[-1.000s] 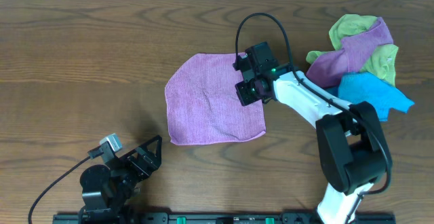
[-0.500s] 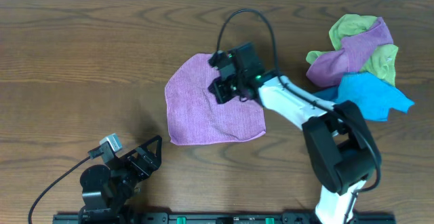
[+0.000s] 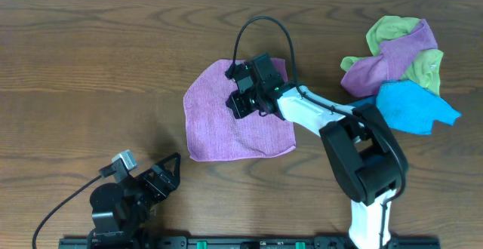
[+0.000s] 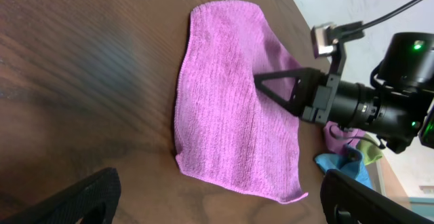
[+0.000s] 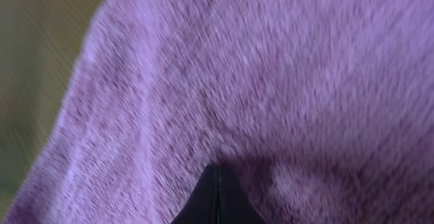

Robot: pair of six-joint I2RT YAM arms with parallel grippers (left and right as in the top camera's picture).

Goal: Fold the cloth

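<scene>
The lilac cloth [image 3: 219, 124] lies flat and spread out on the wooden table, also in the left wrist view [image 4: 224, 115]. My right gripper [image 3: 238, 104] is over the cloth's middle. Its jaws are shut, and their joined tip [image 5: 217, 176] presses down into the fabric, which fills the right wrist view [image 5: 271, 68]. From the left wrist, the right gripper [image 4: 261, 83] touches the cloth with its point. My left gripper [image 3: 167, 175] rests at the table's front left, apart from the cloth, with its fingers [image 4: 74, 200] spread wide and nothing between them.
A heap of cloths sits at the back right: lime-green [image 3: 389, 30], purple [image 3: 385, 64] and bright blue [image 3: 411, 106]. The right arm [image 3: 362, 151] reaches from the front edge across the cloth's right side. A black cable [image 3: 260, 30] loops above the gripper.
My right gripper has slid left, from the cloth's right edge to its middle, staying shut. The cloth's outline and the left arm have not changed.
</scene>
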